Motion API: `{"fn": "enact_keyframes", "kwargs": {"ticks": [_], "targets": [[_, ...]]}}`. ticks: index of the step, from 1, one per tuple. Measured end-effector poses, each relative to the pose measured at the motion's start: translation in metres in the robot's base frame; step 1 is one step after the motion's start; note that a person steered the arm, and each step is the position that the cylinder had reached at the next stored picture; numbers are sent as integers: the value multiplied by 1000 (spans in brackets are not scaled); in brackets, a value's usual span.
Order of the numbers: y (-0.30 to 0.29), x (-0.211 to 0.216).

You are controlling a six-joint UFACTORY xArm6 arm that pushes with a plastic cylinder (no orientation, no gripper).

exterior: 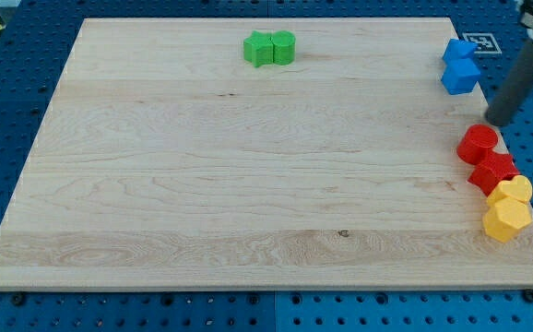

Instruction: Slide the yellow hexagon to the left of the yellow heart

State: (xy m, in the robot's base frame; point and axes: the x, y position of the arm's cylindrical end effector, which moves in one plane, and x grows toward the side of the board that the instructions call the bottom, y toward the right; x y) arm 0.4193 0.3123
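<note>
My tip (501, 122) sits near the view's right edge, just off the board's right side. No claw on this rig, just a bare rod, so nothing opens or closes and nothing is held.

Just below-left of my tip: red cylinder (478, 144). Below that, a red star-like block (492, 172), shape unclear. Further below: yellow heart (511, 190), touching the yellow hexagon (506, 220) beneath it, at the board's right edge. Up-left of my tip: two blue blocks (459, 66). Far left and up: two green blocks (269, 48), touching each other.

Hexagon looks small, rigid and light, so it should slide easily and may rotate if hit off-centre. No grasp possible; push on a flat side face, from its right.

Wooden board (248, 184) is smooth and flat, with plenty of room left of my tip. It's tight on the right: the edge is close and the reds and heart are packed together.
</note>
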Motion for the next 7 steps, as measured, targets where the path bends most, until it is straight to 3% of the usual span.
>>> {"fn": "enact_keyframes", "kwargs": {"ticks": [4,6,7], "targets": [[32,162],[-25,173],[-56,158]]}}
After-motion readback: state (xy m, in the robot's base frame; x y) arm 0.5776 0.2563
